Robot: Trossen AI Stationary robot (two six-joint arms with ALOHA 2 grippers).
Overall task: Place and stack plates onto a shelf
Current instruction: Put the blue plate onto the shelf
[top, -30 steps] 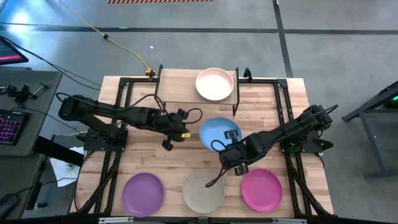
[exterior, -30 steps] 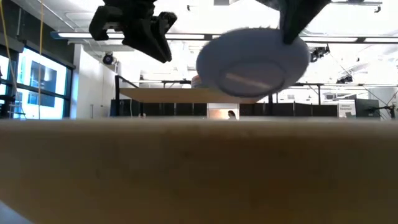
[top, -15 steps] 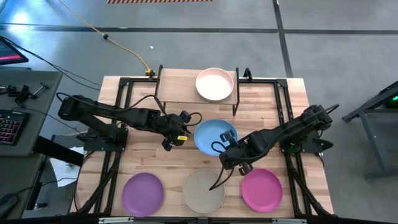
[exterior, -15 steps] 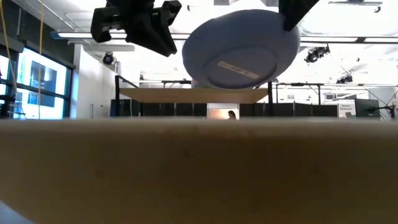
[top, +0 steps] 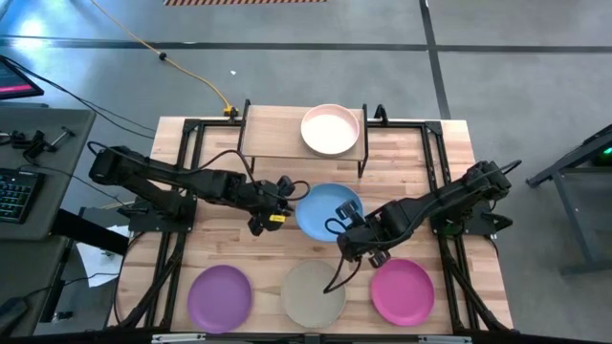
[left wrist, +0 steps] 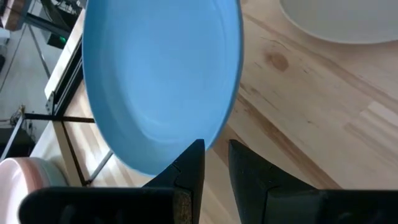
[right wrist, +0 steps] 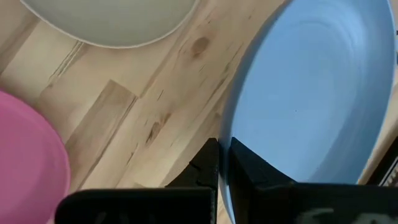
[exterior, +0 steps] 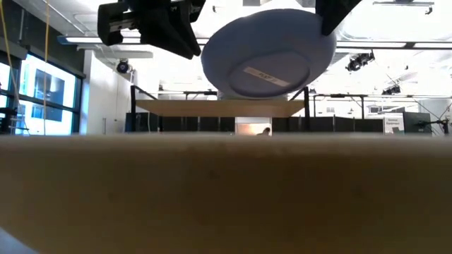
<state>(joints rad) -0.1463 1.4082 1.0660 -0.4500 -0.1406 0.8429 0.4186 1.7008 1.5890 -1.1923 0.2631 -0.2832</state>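
While right jaws pinch blue plate [top: 328, 211] rim, left jaws beside it

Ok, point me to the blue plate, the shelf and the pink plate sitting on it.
blue plate [top: 323, 210]: high view, middle of its inner face.
shelf [top: 270, 141]: high view, bare wood top beside the plate.
pale pink plate [top: 331, 129]: high view, centre of the plate.
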